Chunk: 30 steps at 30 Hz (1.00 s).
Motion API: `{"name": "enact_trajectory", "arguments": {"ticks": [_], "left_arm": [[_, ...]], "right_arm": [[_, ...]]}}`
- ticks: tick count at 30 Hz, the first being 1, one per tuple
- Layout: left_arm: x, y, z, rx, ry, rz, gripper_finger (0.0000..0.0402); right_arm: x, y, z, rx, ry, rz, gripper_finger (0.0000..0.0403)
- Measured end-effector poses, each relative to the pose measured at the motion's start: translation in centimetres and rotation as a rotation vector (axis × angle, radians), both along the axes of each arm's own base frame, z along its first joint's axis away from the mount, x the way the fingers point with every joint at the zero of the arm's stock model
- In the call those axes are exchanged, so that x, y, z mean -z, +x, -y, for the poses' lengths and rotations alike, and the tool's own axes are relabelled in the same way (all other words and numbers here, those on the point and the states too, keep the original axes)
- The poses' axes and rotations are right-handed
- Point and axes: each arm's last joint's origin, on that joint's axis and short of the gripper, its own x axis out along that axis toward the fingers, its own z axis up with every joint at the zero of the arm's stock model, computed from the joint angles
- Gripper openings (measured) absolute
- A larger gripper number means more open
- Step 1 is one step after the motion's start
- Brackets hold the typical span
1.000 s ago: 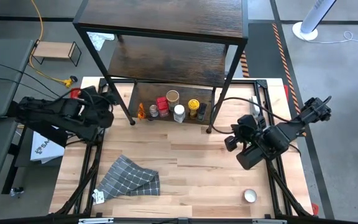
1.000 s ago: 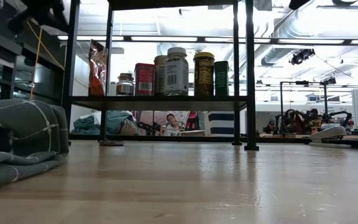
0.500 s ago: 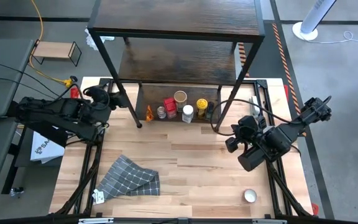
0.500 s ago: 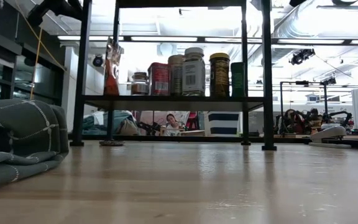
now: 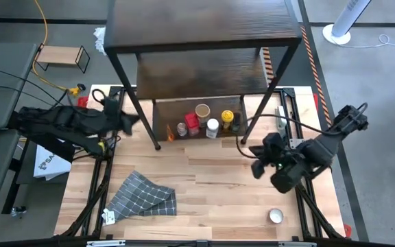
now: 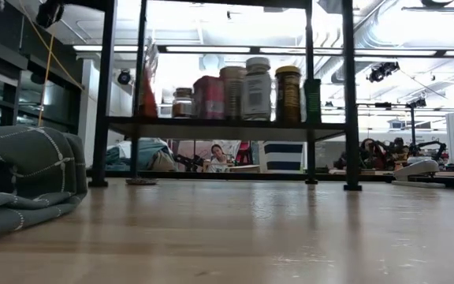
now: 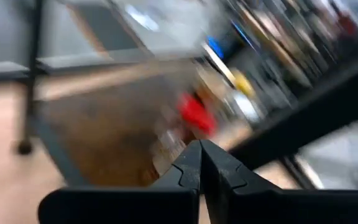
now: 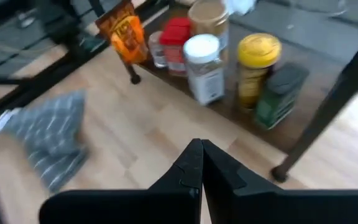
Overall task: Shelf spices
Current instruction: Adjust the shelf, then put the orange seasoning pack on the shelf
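The shelf [image 5: 204,24] stands at the table's far side, its feet on the wood. The spices [image 5: 204,123] sit in a row on its lowest board [image 8: 303,118]: an orange pouch [image 8: 122,31], a red tin [image 8: 178,38], and jars with tan, white [image 8: 202,65], yellow [image 8: 258,62] and dark lids. The low view shows the spices [image 6: 235,91] from the side. My left gripper [image 5: 134,120] is shut beside the shelf's near left leg [image 5: 145,120]. My right gripper [image 5: 258,163] is shut and hovers near the shelf's near right leg, holding nothing. My left gripper points its shut fingers [image 7: 200,158] toward the table's right, right beside the shelf's near left leg. Whether the fingers touch that leg, I cannot tell: the wrist view is blurred and the high view shows them overlapping.
A grey checked cloth [image 5: 142,195] lies crumpled at the near left and fills the left of the low view [image 6: 22,181]. A small round tin [image 5: 275,216] sits at the near right. A light-wood stand [image 5: 62,56] is on the floor beyond the table's left.
The shelf, with the spices upright on it, has slid along the table toward the right edge and a little toward the near edge. My left gripper has followed it rightward and rolled at the wrist. My right gripper has drawn back slightly toward the near edge.
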Motion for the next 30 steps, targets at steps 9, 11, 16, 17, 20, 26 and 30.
{"name": "enact_trajectory", "arguments": {"ticks": [9,11,16,17,20,26,30], "left_arm": [[-1.5,-3.2,0.5,0.379,0.070,0.088,0.0000],[-1.1,-3.9,0.0,0.279,0.093,0.053,0.0000],[-0.1,-5.4,-0.6,0.176,0.107,-0.035,0.0000],[0.2,-5.5,-0.7,0.173,0.097,-0.066,0.0000],[0.9,-6.0,-0.8,0.137,0.060,-0.117,0.0000],[3.4,-5.3,0.0,0.302,-0.100,-0.245,0.0000],[6.3,-3.9,1.3,0.459,-0.294,-0.333,0.0000]], "right_arm": [[-1.0,-5.3,-0.2,-0.033,0.092,0.227,0.0000],[-0.8,-5.6,0.0,-0.017,0.115,0.279,0.0000],[-0.4,-4.8,-0.5,-0.051,0.163,0.301,0.0000],[-0.1,-4.5,-0.6,-0.065,0.174,0.287,0.0000],[1.2,-3.8,-0.8,-0.062,0.215,0.276,0.0000],[4.5,-1.9,-1.1,-0.064,0.294,0.303,0.0000],[6.3,-0.8,-1.2,-0.108,0.355,0.319,0.0000]]}}
